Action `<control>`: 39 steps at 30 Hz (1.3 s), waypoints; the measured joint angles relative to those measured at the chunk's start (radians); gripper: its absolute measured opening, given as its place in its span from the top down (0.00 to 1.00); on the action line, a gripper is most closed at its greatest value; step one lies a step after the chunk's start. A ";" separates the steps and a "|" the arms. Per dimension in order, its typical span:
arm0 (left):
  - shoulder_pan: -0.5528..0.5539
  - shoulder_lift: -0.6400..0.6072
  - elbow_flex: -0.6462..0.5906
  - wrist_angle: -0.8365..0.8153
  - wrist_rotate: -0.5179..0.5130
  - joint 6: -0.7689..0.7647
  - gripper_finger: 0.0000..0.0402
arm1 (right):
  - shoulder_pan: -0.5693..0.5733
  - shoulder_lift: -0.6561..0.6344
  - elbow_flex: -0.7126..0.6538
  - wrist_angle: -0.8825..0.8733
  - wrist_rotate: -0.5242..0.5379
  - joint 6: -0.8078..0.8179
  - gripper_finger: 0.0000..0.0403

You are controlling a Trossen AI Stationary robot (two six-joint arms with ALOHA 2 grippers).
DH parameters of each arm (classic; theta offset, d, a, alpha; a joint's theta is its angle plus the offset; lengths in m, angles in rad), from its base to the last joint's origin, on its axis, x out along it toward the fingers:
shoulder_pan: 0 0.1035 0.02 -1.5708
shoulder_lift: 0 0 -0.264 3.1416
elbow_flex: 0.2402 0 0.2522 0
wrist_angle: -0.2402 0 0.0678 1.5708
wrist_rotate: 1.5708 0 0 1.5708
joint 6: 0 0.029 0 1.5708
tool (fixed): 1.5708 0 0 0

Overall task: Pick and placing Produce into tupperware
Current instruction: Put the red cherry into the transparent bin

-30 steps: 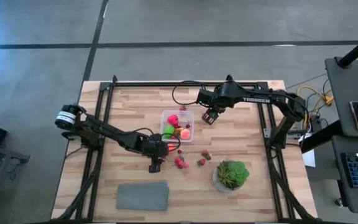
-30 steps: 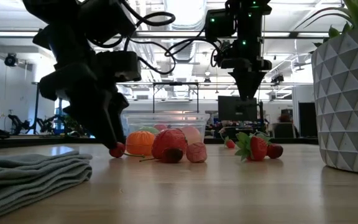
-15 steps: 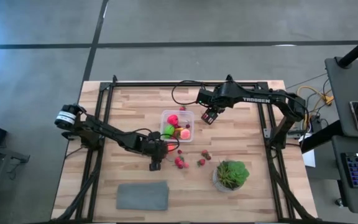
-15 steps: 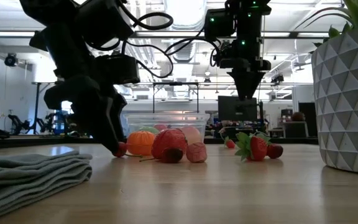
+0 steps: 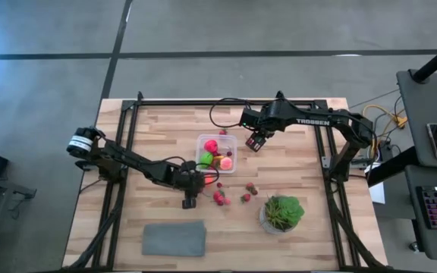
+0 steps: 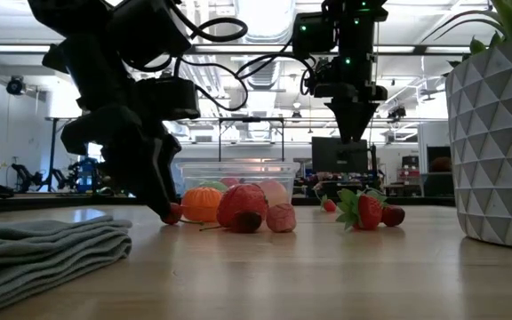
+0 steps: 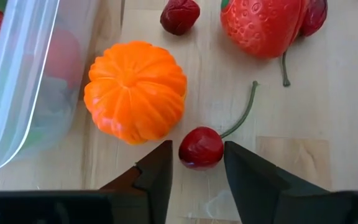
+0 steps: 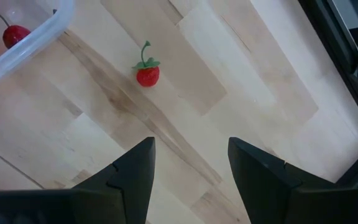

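Grey concrete floor (image 5: 44, 91), bright, perhaps industrial ceiling (image 6: 265, 27)

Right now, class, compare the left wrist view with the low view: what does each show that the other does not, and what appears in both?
Only the left wrist view shows the cherry's thin green stem and the left pincer's fingers standing either side of it, apart. Only the low view shows the grey cloth, the white faceted planter and the right pincer hanging above the table. Both show the orange fruit, the big strawberry and the clear tupperware.
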 joint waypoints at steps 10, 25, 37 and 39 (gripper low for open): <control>-0.002 0.000 -0.001 0.045 0.010 -0.001 0.73 | 0.000 0.000 0.000 0.000 0.000 0.000 0.51; -0.021 -0.088 0.042 -0.096 0.081 -0.046 0.73 | 0.000 0.000 0.000 0.000 -0.003 0.001 0.51; 0.090 -0.304 0.040 -0.094 -0.225 0.105 0.73 | 0.000 0.000 0.000 0.003 -0.004 -0.001 0.51; 0.142 -0.291 0.040 -0.082 -0.181 0.092 0.73 | 0.000 0.000 0.000 0.004 -0.004 -0.004 0.51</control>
